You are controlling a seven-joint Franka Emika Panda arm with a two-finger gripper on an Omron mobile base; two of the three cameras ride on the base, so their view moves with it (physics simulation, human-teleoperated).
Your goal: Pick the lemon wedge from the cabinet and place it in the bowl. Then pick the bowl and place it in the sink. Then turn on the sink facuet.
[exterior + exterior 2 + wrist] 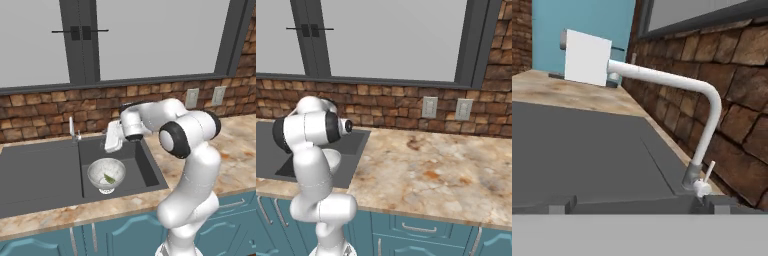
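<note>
The speckled bowl [106, 172] stands in the right basin of the dark sink [45, 172], with the small yellow-green lemon wedge [109, 178] lying inside it. My gripper [108, 142] hovers above that basin's back part, to the right of the thin sink faucet [72, 129], and points toward it. In the hand view the gripper [640, 206] is open with nothing between its fingertips [562, 205]. The white faucet [709, 107] arches ahead on the right, and its small side lever [709, 170] sticks up by its base. The cabinet is below the counter.
A brick wall [45, 112] and a window run behind the sink. Marble counter [426, 170] stretches to the right, and the sink's corner [351, 145] shows beside my arm. A white box [587, 57] stands on the far counter before a teal-blue panel [582, 20].
</note>
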